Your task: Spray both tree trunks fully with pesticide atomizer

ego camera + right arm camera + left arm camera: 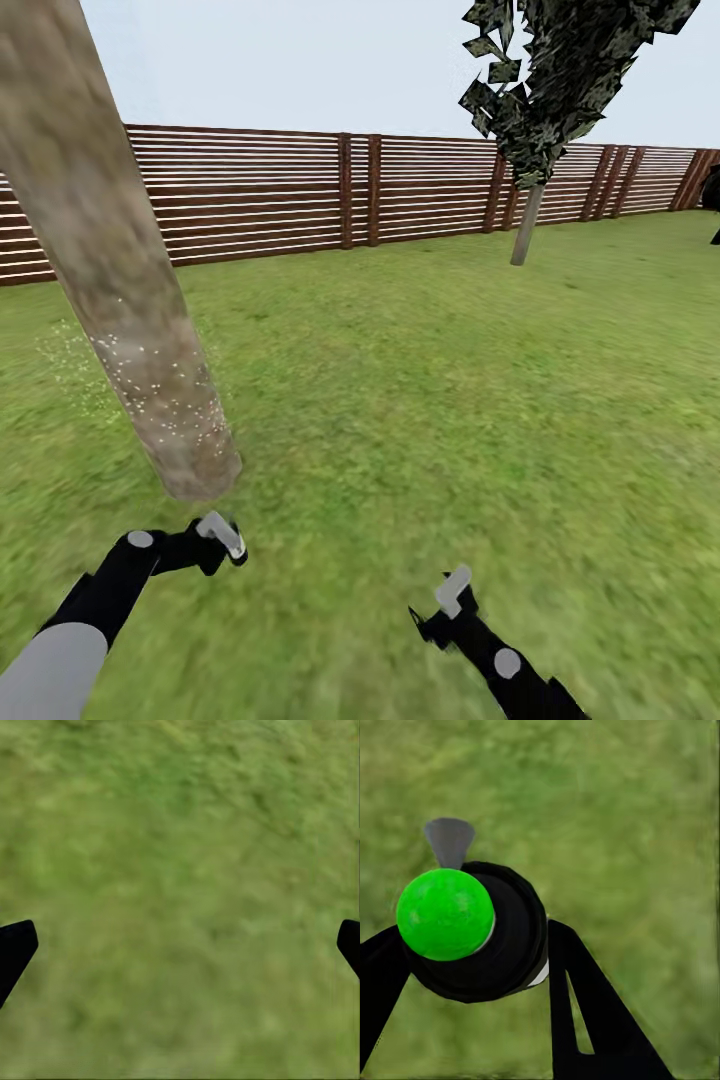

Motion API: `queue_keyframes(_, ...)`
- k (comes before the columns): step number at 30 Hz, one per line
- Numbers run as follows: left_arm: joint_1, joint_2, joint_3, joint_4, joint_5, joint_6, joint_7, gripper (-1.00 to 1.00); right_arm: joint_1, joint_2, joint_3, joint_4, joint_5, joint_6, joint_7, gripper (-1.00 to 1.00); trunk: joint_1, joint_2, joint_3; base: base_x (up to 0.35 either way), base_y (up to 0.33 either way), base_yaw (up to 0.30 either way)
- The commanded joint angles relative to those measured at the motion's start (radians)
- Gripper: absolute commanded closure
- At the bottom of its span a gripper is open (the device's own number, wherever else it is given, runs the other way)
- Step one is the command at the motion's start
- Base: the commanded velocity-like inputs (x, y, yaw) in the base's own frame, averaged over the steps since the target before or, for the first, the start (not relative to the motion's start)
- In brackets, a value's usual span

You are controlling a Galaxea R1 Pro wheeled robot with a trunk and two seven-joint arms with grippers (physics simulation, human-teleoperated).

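From my head camera, the pale mottled tree trunk (130, 300) leans close on my left, white spray specks dotting its lower part, above my left fingers (222, 537). The second grey-trunked tree (527, 222) stands well apart by the brown slatted wooden fence (300, 190).

At my left wrist, my fingers are clamped on the dark atomizer bottle with a green top (472, 930) over grass.

At my right wrist, my right fingers (180, 945) are spread apart, holding nothing.

I judge the risk is uneven coverage: the upper trunk looks bare, and a tilted nozzle would spray lawn.

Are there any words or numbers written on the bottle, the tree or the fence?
None. No words, numbers or signs can be read on the atomizer in the left tool, the tree trunk or the fence.
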Motion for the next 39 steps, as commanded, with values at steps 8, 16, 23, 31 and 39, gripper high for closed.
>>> queue_keyframes(8, 0.024, -0.01, -0.165, 0.012, -0.073, -0.011, -0.107, 1.0, -0.077, 0.026, 0.016, 0.001, 0.009, 0.004, 0.25, -1.0, 0.0, 0.0, 0.0, 0.0, 0.0, 0.0)
queue_keyframes(16, 0.034, -0.025, -0.179, 0.038, -0.088, -0.028, -0.15, 1.0, -0.078, 0.049, 0.062, -0.024, 0.024, 0.005, 0.272, -1.0, 0.0, 0.0, 0.0, 0.0, 0.0, 0.0)
queue_keyframes(23, 0.036, -0.057, -0.327, 0.038, -0.086, -0.058, -0.391, 1.0, -0.079, 0.05, 0.194, -0.122, 0.021, 0.006, 0.608, 1.0, 0.0, 0.0, 0.0, 0.0, 0.0, 0.0)
queue_keyframes(31, 0.035, -0.101, -0.371, 0.038, -0.092, -0.062, -0.407, 1.0, -0.079, 0.086, 0.195, -0.148, 0.019, 0.007, 0.61, 1.0, 0.0, 0.0, 0.0, 0.0, 0.0, 0.0)
queue_keyframes(39, 0.037, -0.104, -0.416, 0.037, -0.09, -0.065, -0.419, 1.0, -0.08, 0.092, 0.194, -0.19, 0.018, 0.007, 0.664, 1.0, 0.0, 0.0, 0.0, 0.0, 0.0, 0.0)
